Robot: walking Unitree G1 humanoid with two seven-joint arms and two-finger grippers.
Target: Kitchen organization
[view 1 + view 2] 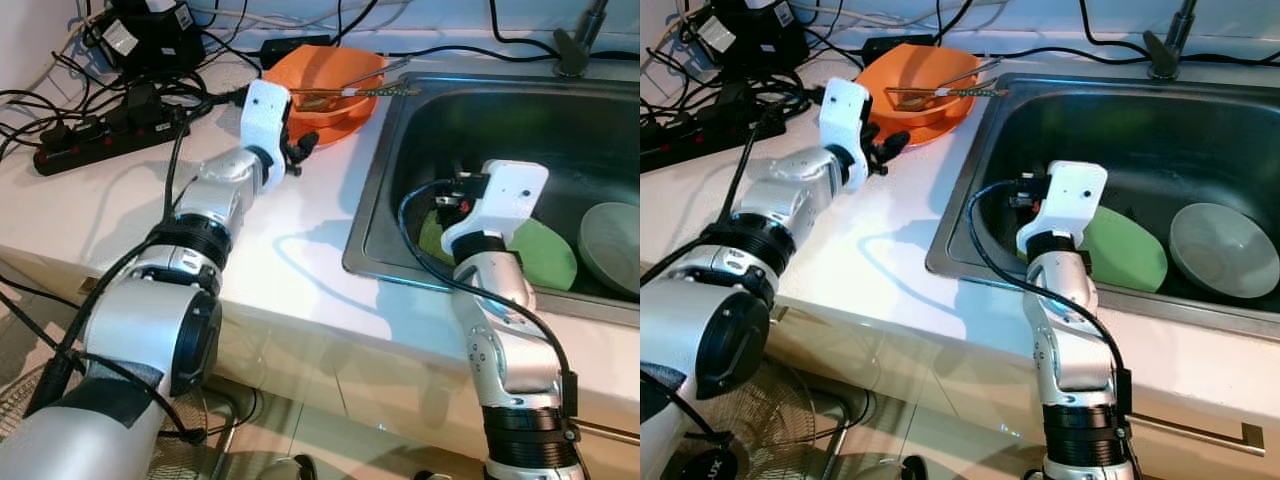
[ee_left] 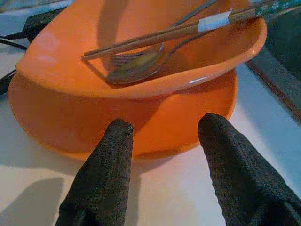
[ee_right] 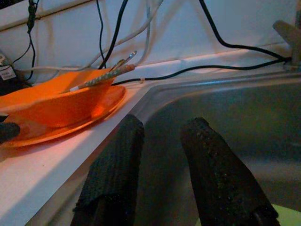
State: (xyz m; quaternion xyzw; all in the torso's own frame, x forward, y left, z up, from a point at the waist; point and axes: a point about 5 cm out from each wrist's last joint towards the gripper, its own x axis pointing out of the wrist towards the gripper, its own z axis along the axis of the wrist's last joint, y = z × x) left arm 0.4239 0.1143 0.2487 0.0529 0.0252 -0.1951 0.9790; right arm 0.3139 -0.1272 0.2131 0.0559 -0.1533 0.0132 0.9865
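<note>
At upper center, the left gripper (image 2: 162, 136) stands open before the orange bowl (image 2: 141, 75), which holds chopsticks (image 2: 169, 35) and a spoon (image 2: 136, 66). The right gripper (image 3: 162, 136), fingers apart, hangs over the sink (image 1: 480, 130) with a green plate (image 1: 545, 255).

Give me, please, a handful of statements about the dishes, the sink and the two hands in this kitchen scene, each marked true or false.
1. The orange bowl sits on an orange plate on the counter. True.
2. The orange bowl holds only chopsticks. False: a spoon and a fork lie in it under the chopsticks.
3. The left hand is open, just short of the plate's rim. True.
4. The green plate lies on the counter beside the power strip. False: it lies in the sink, next to a grey bowl.
5. The right hand is shut on the green plate. False: it is open over the sink, holding nothing.
</note>
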